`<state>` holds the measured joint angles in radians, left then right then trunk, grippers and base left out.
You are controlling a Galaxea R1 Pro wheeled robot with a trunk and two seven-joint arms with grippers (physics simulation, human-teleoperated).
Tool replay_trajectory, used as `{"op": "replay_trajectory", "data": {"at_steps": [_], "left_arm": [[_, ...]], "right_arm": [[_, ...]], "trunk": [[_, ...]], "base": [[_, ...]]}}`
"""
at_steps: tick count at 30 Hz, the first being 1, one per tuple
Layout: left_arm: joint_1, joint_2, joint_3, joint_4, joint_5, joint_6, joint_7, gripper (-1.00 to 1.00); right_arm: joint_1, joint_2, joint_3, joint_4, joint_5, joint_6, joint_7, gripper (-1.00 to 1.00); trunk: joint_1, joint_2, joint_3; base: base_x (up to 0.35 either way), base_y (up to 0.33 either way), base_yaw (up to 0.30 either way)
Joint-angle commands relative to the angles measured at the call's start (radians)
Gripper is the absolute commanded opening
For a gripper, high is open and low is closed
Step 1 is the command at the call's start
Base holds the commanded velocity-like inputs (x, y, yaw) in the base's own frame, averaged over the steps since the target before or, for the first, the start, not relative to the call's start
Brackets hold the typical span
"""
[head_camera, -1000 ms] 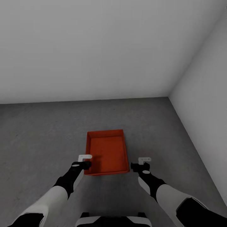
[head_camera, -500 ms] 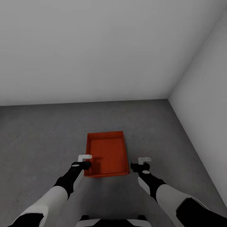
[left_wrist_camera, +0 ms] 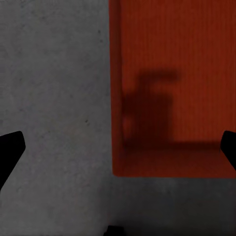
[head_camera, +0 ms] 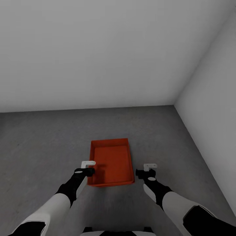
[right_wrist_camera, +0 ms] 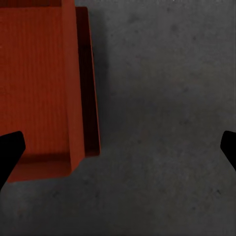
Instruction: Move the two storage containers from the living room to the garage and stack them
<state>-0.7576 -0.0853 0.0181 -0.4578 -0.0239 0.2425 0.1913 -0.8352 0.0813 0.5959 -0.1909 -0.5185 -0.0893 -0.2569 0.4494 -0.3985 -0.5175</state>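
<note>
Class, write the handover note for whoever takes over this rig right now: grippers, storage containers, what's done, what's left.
Left gripper: open, empty, above the storage container, at its near left corner.
Right gripper: open, empty, over the floor beside the container's right wall.
Done: container set on grey concrete near the white corner.
Unclear: a darker orange edge in the right wrist view may be a second tub beneath.
Left: confirm the stack; otherwise fetch the other.

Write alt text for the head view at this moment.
An orange-red storage container sits on the dark grey concrete floor near a corner of white walls. The left gripper hangs at its near left corner, and the right gripper hangs beside its right side, holding nothing.
</note>
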Motion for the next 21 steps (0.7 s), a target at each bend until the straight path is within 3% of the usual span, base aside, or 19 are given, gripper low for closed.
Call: {"op": "replay_trajectory", "data": {"at_steps": [1, 21], "left_arm": [[0.0, -0.001, 0.002, -0.001, -0.002, 0.006, 0.002, 1.0], [0.0, -0.001, 0.002, -0.002, -0.002, 0.006, 0.002, 1.0]], "right_arm": [[-0.001, 0.0, 0.008, 0.001, -0.011, -0.004, -0.004, 1.0], [-0.001, 0.0, 0.008, 0.001, -0.011, -0.004, -0.004, 1.0]], "trunk": [[0.001, -0.002, 0.0], [0.001, -0.002, 0.031]], "base": [[0.0, 0.0, 0.0], [0.0, 0.0, 0.0]]}}
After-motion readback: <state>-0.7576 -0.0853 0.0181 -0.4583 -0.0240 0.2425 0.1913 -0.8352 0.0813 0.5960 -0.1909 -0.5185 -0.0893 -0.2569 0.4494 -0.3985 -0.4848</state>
